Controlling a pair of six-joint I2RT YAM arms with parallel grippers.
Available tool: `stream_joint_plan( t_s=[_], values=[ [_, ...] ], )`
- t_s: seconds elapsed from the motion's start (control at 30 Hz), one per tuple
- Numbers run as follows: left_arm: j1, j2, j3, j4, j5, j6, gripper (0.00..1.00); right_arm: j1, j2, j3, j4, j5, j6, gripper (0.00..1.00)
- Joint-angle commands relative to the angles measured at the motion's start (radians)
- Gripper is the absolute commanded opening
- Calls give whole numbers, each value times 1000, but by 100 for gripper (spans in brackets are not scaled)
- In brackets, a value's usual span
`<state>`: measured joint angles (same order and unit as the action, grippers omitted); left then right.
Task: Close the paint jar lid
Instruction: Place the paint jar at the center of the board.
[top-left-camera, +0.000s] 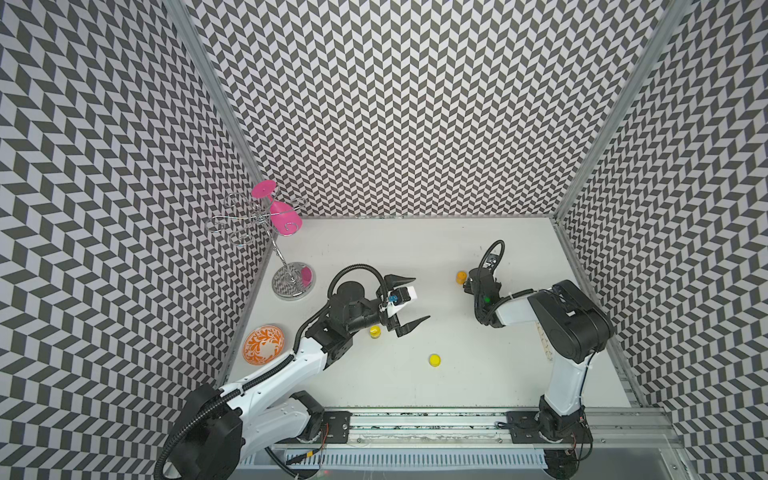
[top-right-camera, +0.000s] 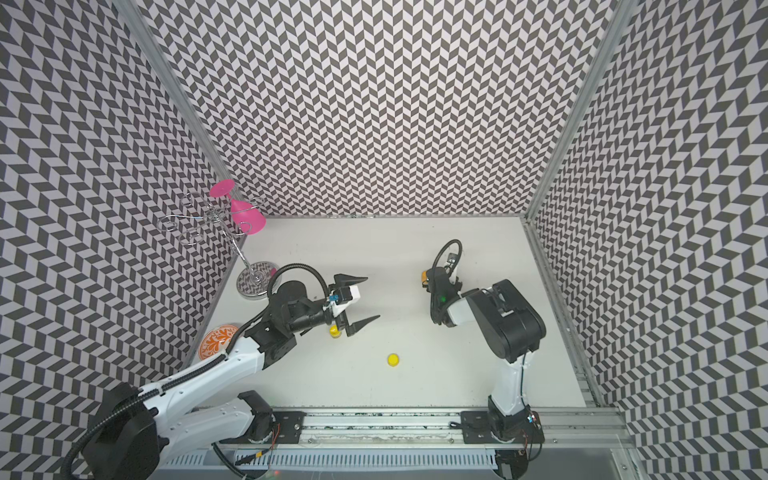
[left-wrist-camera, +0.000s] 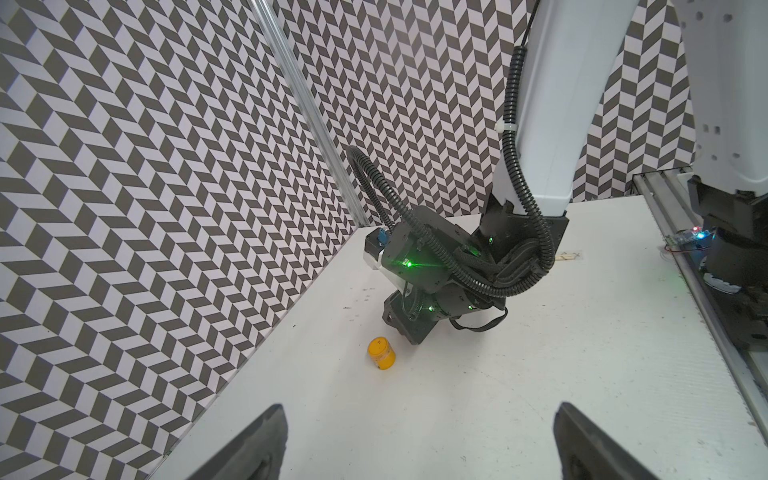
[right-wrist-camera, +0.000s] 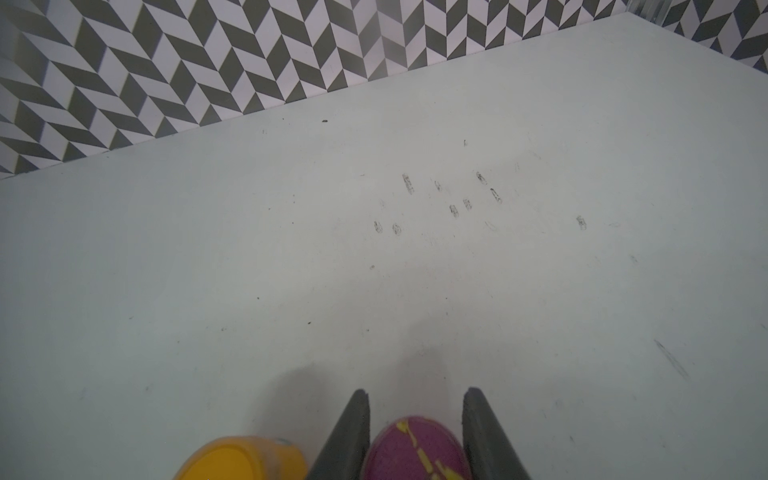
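Purple w/ yellow smears, a round top (right-wrist-camera: 415, 449), prob of a paint jar, sits clamped between the fingers of the right claw (right-wrist-camera: 416, 395), just beside the orange jar (right-wrist-camera: 245, 457) on the worktop (right-wrist-camera: 415, 249). Only its upper face shows, so I can't tell whether a lid is fully seated there or just being pressed. The orange jar looks capped. Well apart from the orange jar, over on the robot's left, a yellow jar (top-left-camera: 375, 332) stands partly under the left claw (top-left-camera: 421, 298), whose fingers are spread wide w/ nothing between them. A loose yellow lid (top-left-camera: 435, 360) lies flat, also well apart from the orange jar, toward the robot. My read: closing isn't shown finished. If the yellow jar is the one meant, its lid is not yet picked up & fitted. Views differ: the round top shows only in the right wrist view, since in both top views the right arm hides it. The left wrist view gives the orange jar's side & cap, but no yellow jar or yellow lid.
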<state>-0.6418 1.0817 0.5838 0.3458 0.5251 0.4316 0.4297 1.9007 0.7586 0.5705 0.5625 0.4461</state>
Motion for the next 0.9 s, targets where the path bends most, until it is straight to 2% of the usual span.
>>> stream_joint_plan(
  t_s=[0.0, 0.37, 0.63, 0.73, 0.87],
  values=[
    [-6, -2, 22, 8, 8, -1, 100, 6, 23, 11, -3, 10, 17, 0],
    [-6, -3, 19, 13, 16, -1, 100, 4, 38, 51, -66, 22, 23, 2],
    [-7, -5, 16, 15, 27, 2, 100, 4, 36, 50, -73, 29, 42, 18],
    [-7, -5, 16, 15, 27, 3, 100, 3, 29, 40, -64, 26, 51, 33],
    [-6, -5, 17, 18, 30, 2, 100, 1, 26, 33, -56, 26, 52, 35]
  ],
)
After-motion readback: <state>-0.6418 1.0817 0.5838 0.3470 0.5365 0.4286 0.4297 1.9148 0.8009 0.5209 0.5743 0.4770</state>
